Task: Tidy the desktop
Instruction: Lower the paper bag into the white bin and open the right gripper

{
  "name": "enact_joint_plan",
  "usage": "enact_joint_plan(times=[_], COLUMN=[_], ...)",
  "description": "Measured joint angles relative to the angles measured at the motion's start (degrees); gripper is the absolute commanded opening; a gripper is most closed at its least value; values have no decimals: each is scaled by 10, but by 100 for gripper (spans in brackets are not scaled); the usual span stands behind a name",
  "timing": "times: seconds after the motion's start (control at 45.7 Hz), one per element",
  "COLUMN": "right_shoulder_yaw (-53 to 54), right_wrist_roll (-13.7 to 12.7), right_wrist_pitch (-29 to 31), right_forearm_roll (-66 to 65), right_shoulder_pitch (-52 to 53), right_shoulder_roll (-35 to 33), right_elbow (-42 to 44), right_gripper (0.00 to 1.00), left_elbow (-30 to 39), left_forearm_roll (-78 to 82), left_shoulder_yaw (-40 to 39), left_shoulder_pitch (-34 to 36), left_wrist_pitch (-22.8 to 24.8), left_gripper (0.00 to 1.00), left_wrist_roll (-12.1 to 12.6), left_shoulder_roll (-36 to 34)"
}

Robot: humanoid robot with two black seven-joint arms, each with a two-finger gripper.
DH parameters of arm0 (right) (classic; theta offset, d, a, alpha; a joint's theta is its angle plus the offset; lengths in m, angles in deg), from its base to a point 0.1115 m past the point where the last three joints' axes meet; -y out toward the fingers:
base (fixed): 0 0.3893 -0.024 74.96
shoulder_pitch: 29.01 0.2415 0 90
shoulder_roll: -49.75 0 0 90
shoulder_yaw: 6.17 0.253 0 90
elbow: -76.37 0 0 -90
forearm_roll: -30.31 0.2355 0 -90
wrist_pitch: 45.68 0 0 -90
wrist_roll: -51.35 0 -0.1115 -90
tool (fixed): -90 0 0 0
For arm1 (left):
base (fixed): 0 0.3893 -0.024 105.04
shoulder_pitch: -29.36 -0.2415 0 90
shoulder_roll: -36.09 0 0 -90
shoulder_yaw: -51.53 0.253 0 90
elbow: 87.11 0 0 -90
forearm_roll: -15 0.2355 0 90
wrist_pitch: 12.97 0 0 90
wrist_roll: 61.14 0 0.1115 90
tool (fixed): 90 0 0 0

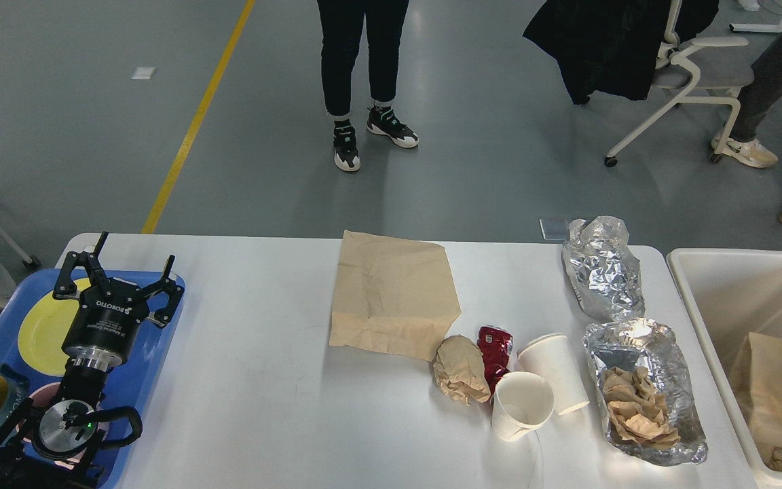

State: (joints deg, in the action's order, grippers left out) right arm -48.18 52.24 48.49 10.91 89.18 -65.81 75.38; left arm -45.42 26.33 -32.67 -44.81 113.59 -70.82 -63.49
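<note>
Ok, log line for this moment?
left tool: open, over blue tray | right tool: barely visible, state unclear | one paper bag: in bin | desktop: trash remains

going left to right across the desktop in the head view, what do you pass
Blue tray → left gripper → flat paper bag → crumpled paper ball → red can → foil tray → white bin, with a paper bag inside.
</note>
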Motion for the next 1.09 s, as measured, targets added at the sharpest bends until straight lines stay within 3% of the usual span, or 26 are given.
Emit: enact_joint_plan(times=[0.504,0.526,0.613,0.723,0.876,1.095], right_shoulder_yaw=[19,19,19,19,19,19], right_wrist_roll=[0,0,0,1,2,2], right_wrist_pitch=[-16,-16,-16,-32,-91,-110], right_forearm_roll=[23,23,23,23,23,23], right_shoulder_pitch=[-25,-25,-25,-25,-26,-28], right_shoulder_roll=[47,46,46,47,52,47], right_elbow=[1,1,1,1,0,-1], right_gripper=[0,4,68,100,100,100], left_elbow=[0,0,0,0,0,0], left_forearm_roll=[0,0,0,0,0,0], left_shoulder_yaw=[0,0,0,0,0,0], left_shoulder_pitch=[0,0,0,0,0,0], left_wrist_pitch=[0,0,0,0,0,0], left_gripper=[96,96,96,96,96,96], left_wrist_roll=[1,1,1,1,1,1], left_shoulder_roll=[0,0,0,0,0,0])
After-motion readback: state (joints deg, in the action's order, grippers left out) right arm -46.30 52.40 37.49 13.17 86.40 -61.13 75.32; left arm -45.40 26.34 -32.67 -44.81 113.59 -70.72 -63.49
